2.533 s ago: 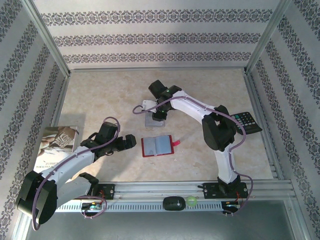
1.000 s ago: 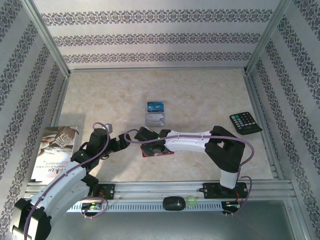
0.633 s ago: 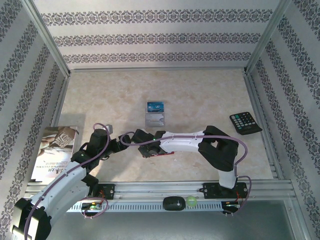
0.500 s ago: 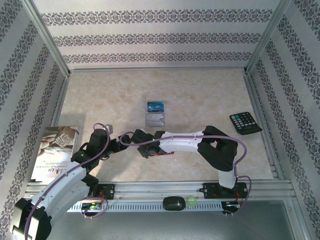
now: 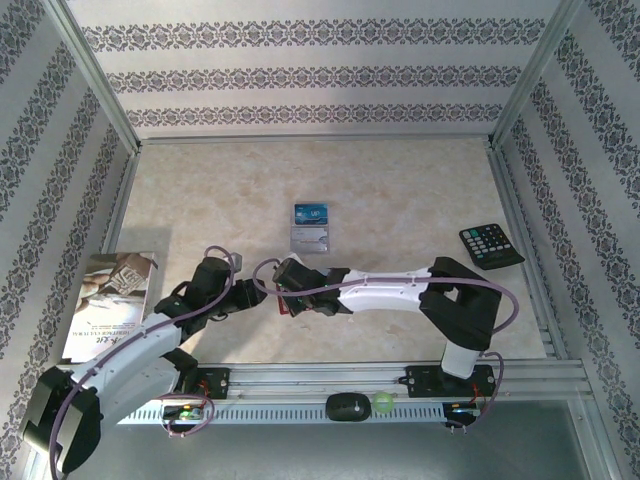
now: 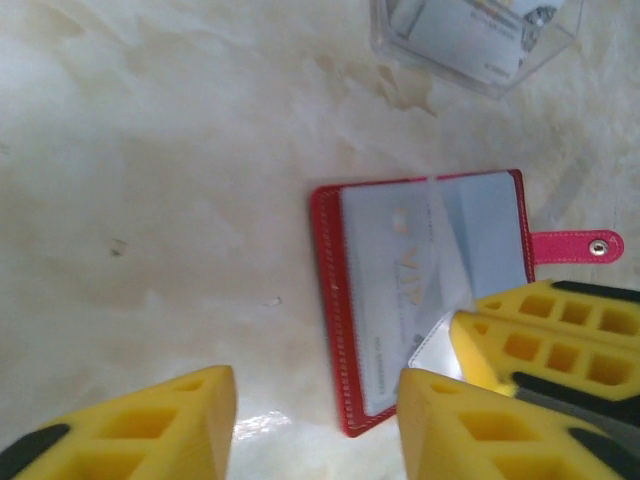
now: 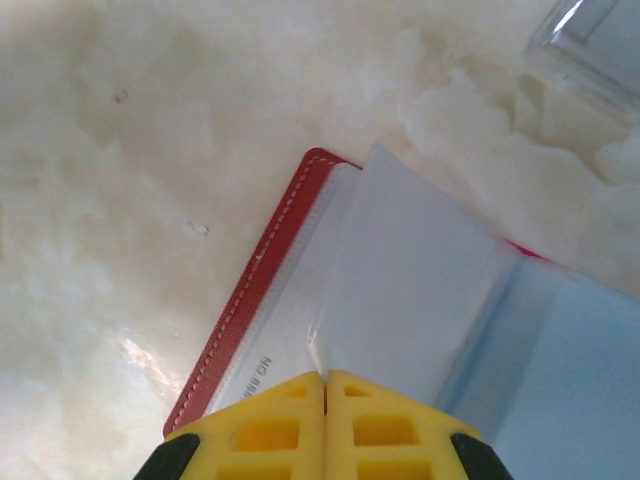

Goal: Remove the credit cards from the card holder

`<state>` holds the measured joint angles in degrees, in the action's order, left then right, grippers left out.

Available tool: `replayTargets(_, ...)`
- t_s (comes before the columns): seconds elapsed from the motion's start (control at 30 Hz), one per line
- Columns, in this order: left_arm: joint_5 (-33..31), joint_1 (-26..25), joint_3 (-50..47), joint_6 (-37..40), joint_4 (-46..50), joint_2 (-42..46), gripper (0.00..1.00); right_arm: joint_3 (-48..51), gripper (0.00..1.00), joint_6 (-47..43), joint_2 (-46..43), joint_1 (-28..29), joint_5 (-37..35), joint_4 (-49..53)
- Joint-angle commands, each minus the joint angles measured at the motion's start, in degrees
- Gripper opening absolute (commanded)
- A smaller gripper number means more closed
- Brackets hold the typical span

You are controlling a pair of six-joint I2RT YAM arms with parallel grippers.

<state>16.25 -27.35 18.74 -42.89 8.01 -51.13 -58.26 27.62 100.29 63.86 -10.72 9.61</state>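
At the far left a printed booklet [image 5: 110, 300] lies by the table edge, well apart from the work. Next comes the left gripper [image 6: 315, 400]. Its jaws are spread and hold nothing, and the near-left corner of the card holder [image 6: 328, 300] lies on the table between and just beyond its fingers. The red holder lies open and flat, strap tab [image 6: 575, 245] pointing right. One sleeve has a pale printed card [image 6: 400, 290] in it that is not yet out.

The right gripper [image 7: 325, 382] has its jaws pressed together on the corner of a clear sleeve [image 7: 420, 270], which is lifted off the page below. We judge the pinch to be on plastic film alone, not on a card.

Further back on the table, clear of the holder, lie a blue card [image 5: 311, 212] and a silver-grey card [image 5: 309, 238] just beside each other. The black calculator sits far right, out of the way.

We see three risks:
- **The holder lifts or drags.** Nothing pins it down, so a pull on the sleeve could carry the whole holder along.
- **The sleeve stretches or tears.** This could happen at its stitched edge if the pull is sharp.
- **The grippers collide.** The right gripper's finger [image 6: 550, 330] sits just beside the left gripper's right-hand finger [image 6: 470, 420]. Closing or shifting the left gripper could knock them together or jog the pinch loose.

If the sleeve tilts too far, the card may also slip out unguided and skid across the smooth table.
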Motion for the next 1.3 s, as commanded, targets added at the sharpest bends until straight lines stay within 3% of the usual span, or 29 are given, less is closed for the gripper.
replayTargets(0.0,-1.0,-2.8,0.2,-0.9,-6.0,-2.9,0.41,2.6,0.0,5.4,-3.3,-0.3,-1.1,-5.9)
replayTargets(0.4,-2.7,-7.5,3.0,-1.3,-14.9,-15.4,0.19,11.8,0.0,16.2,-10.7,-1.0,-5.1,-7.8)
replayTargets(0.67,-2.1,-9.2,4.4,-1.1,-18.4,-21.1,0.18,15.1,0.0,21.8,-11.5,-1.1,-5.6,-7.6)
replayTargets(1.03,-4.9,-10.8,4.6,-1.2,-15.2,-25.1,0.11,16.2,0.0,25.6,-12.0,-2.7,-7.9,-4.8)
replayTargets(1.27,-4.1,-10.8,4.9,-0.6,-16.2,-27.1,0.11,16.6,0.19,24.8,-14.6,-8.9,-8.6,2.4)
